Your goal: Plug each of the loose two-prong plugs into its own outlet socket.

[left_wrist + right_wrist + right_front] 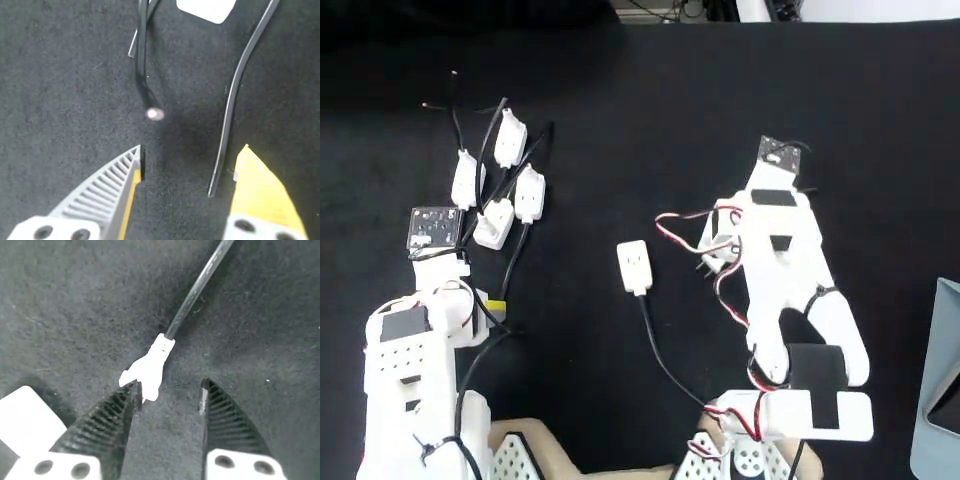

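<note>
Black cloth (260, 310) lies under the 2-prong plug (148, 371); the right gripper (170, 387), jaws apart, should centre on it before closing.

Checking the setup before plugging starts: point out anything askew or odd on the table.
The white plugs lie bunched at the left of the high view, their black cords crossing in a tangle. One white socket lies alone in the middle. Nothing looks broken or spilled.

Black cloth-covered table (620, 80), a grey-blue object (938, 400) at its right edge.
</note>
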